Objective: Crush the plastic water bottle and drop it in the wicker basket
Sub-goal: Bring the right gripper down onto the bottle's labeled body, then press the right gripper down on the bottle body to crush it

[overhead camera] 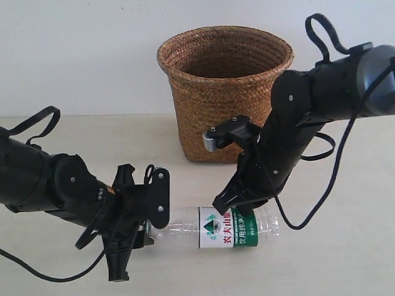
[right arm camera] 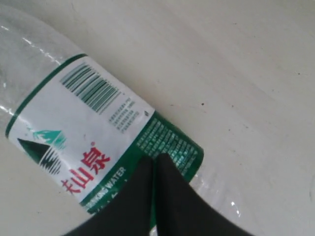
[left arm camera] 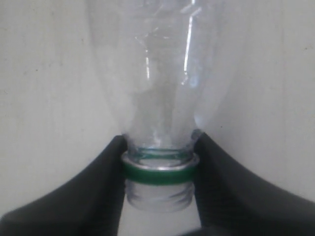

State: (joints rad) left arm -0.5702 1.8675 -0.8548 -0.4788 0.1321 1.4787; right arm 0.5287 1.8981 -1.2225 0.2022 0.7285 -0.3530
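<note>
The plastic water bottle (overhead camera: pixel 228 228) lies on its side on the table in front of the wicker basket (overhead camera: pixel 225 111). Its white-and-green label with red characters faces up, and its neck points left. My left gripper (overhead camera: pixel 151 229) is shut on the neck. In the left wrist view its fingers (left arm camera: pixel 158 147) clamp just above the green ring (left arm camera: pixel 157 173); the threaded mouth shows no cap. My right gripper (overhead camera: pixel 237 211) is shut, and its joined tips (right arm camera: pixel 155 160) rest on the green edge of the label (right arm camera: pixel 88 123). The bottle body (left arm camera: pixel 157 83) still looks rounded.
The pale table (overhead camera: pixel 345 246) runs back to a white wall. The basket stands upright behind the right arm, its opening showing nothing inside. Black cables loop off both arms.
</note>
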